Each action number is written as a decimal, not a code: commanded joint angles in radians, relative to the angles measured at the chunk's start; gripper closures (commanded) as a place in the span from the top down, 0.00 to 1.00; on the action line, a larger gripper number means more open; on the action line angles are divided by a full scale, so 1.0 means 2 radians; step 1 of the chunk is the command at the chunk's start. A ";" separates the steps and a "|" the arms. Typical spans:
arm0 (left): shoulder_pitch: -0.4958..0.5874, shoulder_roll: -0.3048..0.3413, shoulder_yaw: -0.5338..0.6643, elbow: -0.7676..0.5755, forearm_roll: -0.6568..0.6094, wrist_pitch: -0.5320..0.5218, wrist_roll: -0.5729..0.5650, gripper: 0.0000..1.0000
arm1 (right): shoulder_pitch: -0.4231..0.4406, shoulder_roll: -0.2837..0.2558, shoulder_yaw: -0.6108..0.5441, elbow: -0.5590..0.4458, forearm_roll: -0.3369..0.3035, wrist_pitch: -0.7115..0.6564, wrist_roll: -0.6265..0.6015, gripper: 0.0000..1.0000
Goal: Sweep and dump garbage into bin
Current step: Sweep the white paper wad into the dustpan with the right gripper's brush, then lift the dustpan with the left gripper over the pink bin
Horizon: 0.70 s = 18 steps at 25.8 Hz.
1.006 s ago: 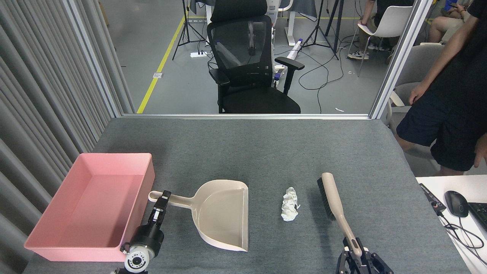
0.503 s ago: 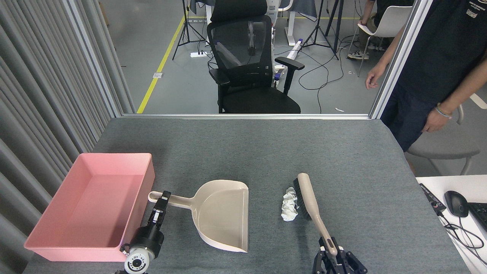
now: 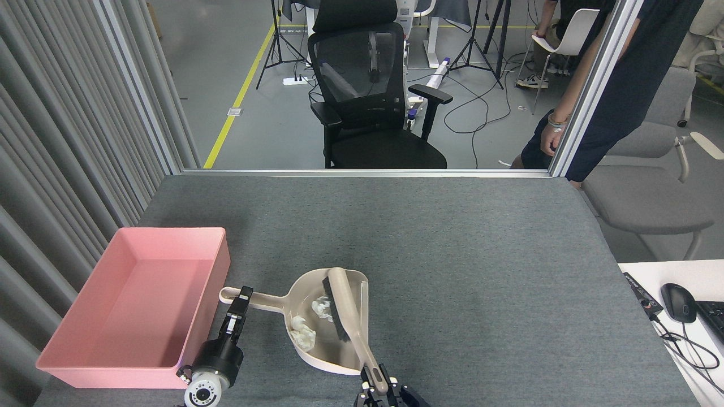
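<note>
Inside the beige plastic dustpan point(image 3: 350, 353) you see the garbage, crumpled white tissue paper, showing as two wads: one point(image 3: 303, 334) low against the pan's left wall, one point(image 3: 322, 307) just left of the black bristles of the beige long-handled brush point(image 3: 344, 310). It is in two separate pieces. Brush head lies inside the pan and hides part of its floor. Right gripper point(image 3: 380, 385) pinches the brush handle's lower end; its body is cut off by the bottom edge. Left gripper point(image 3: 240, 298) is clamped on the dustpan's handle near its looped end. Empty pink plastic rectangular bin point(image 3: 206, 237) sits just left of that handle on your grey felt table point(image 3: 452, 237).
</note>
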 commanded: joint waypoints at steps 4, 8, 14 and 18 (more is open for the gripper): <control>0.005 0.000 0.001 -0.003 0.004 0.001 -0.002 0.18 | -0.019 0.003 0.063 -0.051 -0.048 0.035 -0.010 0.06; 0.005 -0.003 0.005 -0.009 0.007 0.004 -0.003 0.18 | -0.014 -0.019 0.024 -0.080 -0.052 0.029 -0.010 0.06; 0.005 -0.009 0.005 -0.036 0.047 0.014 -0.006 0.17 | -0.004 -0.067 -0.106 -0.083 -0.055 -0.013 -0.010 0.06; 0.004 -0.013 0.007 -0.037 0.051 0.018 -0.006 0.17 | 0.024 -0.097 -0.174 -0.073 -0.055 -0.059 -0.013 0.07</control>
